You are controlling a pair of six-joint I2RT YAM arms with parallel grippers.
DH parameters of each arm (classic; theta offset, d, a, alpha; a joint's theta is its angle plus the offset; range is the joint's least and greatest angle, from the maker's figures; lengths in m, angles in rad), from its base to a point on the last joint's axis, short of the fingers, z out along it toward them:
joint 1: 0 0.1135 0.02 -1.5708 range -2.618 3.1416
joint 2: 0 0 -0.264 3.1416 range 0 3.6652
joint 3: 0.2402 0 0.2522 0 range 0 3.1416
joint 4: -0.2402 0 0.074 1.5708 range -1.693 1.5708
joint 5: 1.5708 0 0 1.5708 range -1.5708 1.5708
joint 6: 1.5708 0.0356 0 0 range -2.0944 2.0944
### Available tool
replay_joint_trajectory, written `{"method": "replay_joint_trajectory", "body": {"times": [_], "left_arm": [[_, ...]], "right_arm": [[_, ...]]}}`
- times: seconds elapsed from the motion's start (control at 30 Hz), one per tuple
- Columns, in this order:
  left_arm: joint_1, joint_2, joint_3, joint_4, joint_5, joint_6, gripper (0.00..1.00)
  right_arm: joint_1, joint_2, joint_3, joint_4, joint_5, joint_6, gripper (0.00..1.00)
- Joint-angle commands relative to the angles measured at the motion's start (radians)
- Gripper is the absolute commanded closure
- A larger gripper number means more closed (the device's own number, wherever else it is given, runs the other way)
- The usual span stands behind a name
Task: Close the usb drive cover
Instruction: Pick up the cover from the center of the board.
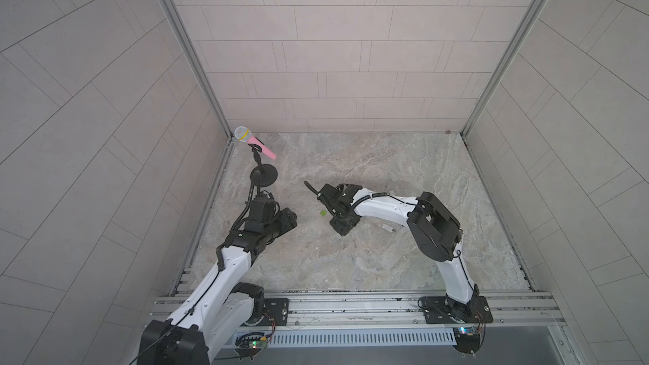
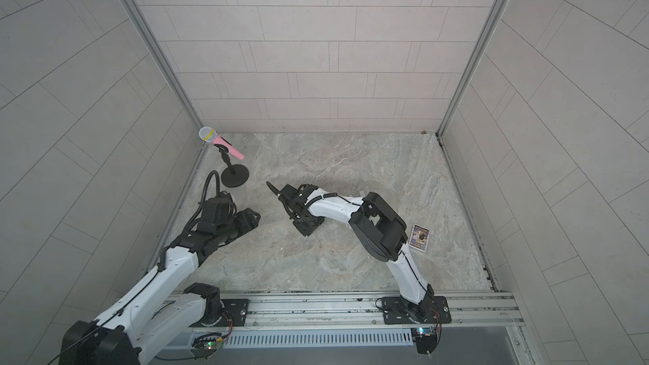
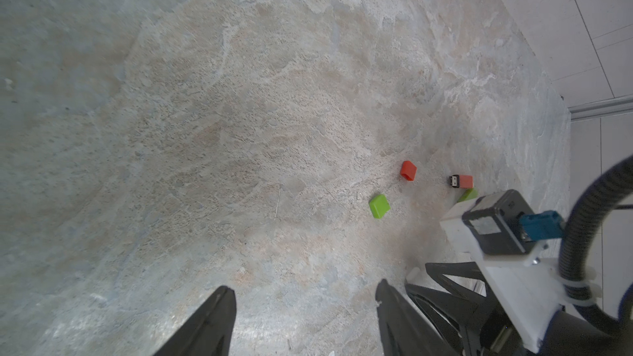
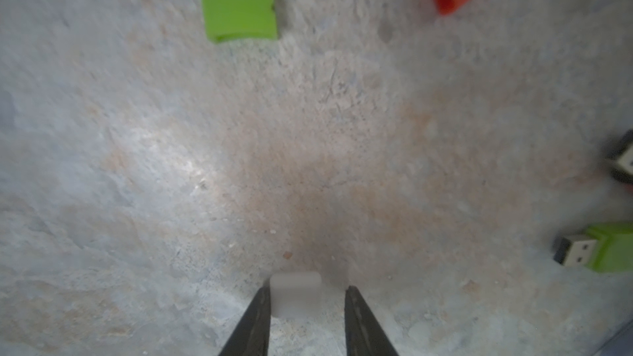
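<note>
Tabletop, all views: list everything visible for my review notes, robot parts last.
microphone on stand: 1, pink on black, table's far left corner
green cap: 1, green, loose, mid-table
red cap: 1, red-orange, loose, near the green cap
red USB drive: 1, red-orange, plug bare, near the caps
green USB drive: 1, green, plug bare, beside the red USB drive
white cap: 1, white, inside the jaws of the right end effector
small pale item: 1, whitish, under the right forearm, too small to identify
card: 1, purple print, by the right elbow
table: 1, marbled grey-beige
left end effector: 1, black, open, empty
right end effector: 1, black, open, mid-table
</note>
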Motion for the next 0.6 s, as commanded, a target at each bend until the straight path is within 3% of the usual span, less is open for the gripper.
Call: {"method": "replay_joint_trajectory", "body": {"times": [0.0,0.57], "left_arm": [[0.002,-0.013,0.02,-0.015,-0.018,0.019,0.28],[0.003,-0.005,0.015,-0.008,-0.008,0.019,0.28]], "right_arm": [[0.004,0.031,0.01,-0.057,0.017,0.015,0.67],[-0.015,0.094,-0.001,-0.064,-0.078,0.038,0.68]]}}
